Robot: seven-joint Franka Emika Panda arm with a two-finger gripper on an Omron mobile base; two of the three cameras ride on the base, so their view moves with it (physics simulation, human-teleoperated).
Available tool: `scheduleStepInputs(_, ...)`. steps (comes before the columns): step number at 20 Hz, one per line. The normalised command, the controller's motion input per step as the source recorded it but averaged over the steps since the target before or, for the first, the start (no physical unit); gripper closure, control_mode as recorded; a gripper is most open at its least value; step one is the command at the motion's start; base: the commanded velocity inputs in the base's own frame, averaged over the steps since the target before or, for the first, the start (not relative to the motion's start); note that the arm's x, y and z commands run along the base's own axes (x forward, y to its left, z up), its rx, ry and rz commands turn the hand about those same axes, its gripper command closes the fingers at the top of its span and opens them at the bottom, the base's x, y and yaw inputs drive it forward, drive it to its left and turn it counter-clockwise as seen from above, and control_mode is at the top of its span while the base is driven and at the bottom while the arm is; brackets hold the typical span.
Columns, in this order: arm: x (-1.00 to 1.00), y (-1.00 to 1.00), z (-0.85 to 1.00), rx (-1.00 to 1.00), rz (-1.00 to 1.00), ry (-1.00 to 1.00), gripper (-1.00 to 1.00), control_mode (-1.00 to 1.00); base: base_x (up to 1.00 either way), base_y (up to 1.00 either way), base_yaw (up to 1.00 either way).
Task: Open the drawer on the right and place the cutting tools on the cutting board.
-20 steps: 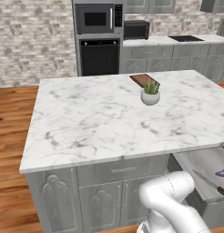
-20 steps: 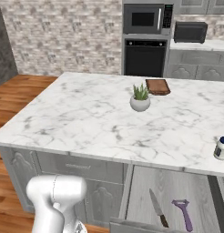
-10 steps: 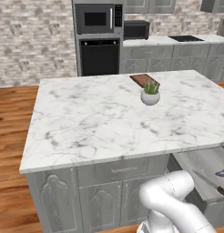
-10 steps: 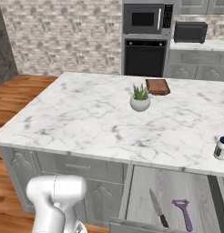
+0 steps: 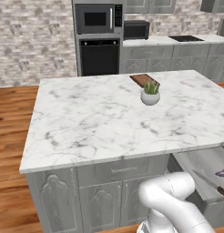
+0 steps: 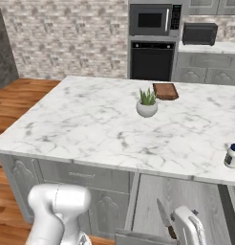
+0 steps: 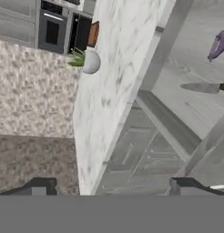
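A rendered kitchen with a wood floor, a pale brick wall and grey panelled cabinets. In the middle stands a large island (image 5: 109,123) with a white marbled top. Behind it, on the far wall, a black oven (image 5: 99,57) sits under a microwave (image 5: 96,19), with a smaller black appliance (image 5: 135,29) on the counter just to the right.

Going left to right across the island top: the left part is bare marble. Near the far edge lies the cutting board (image 5: 142,80), small, reddish brown, flat. Just in front of it, on the near side, a small plant in a round white pot (image 5: 150,94) stands upright. Far to the right, near the front edge, a small white jar with a dark lid (image 6: 231,156) stands upright.

Below the top on the right, the drawer (image 6: 186,201) is pulled out, its pale grey inside showing. The knife (image 6: 164,218) lies flat inside, grey blade pointing toward the island, dark handle toward the drawer front. The purple peeler (image 5: 222,173) lies just to its right, apart from it.

My arm is bent in front of the island. In the hand view my two dark fingertips (image 7: 41,185) stand wide apart with nothing between them. My gripper (image 7: 111,186) is in front of the island, higher than its top. The knife and the peeler are both well apart from my fingertips, off to the drawer side. The cutting board is far away, across the whole island top.
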Motion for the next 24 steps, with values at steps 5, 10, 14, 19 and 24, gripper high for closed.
scheduleStepInputs(5,0.86,0.57,0.63,-0.12,0.00,0.23,-1.00,-1.00,0.00,0.00,0.00)
scheduleStepInputs(10,0.21,0.00,0.09,0.00,0.00,0.11,-1.00,-1.00,0.00,0.00,0.00)
scheduleStepInputs(14,0.69,-0.20,0.11,0.00,0.05,0.19,-1.00,-1.00,0.00,0.00,0.00)
scheduleStepInputs(19,1.00,-0.27,0.10,0.00,0.11,0.52,-1.00,-1.00,0.00,0.00,0.00)
scheduleStepInputs(24,0.55,-0.17,-0.25,-0.14,0.39,0.53,-1.00,-1.00,0.00,0.00,0.00)
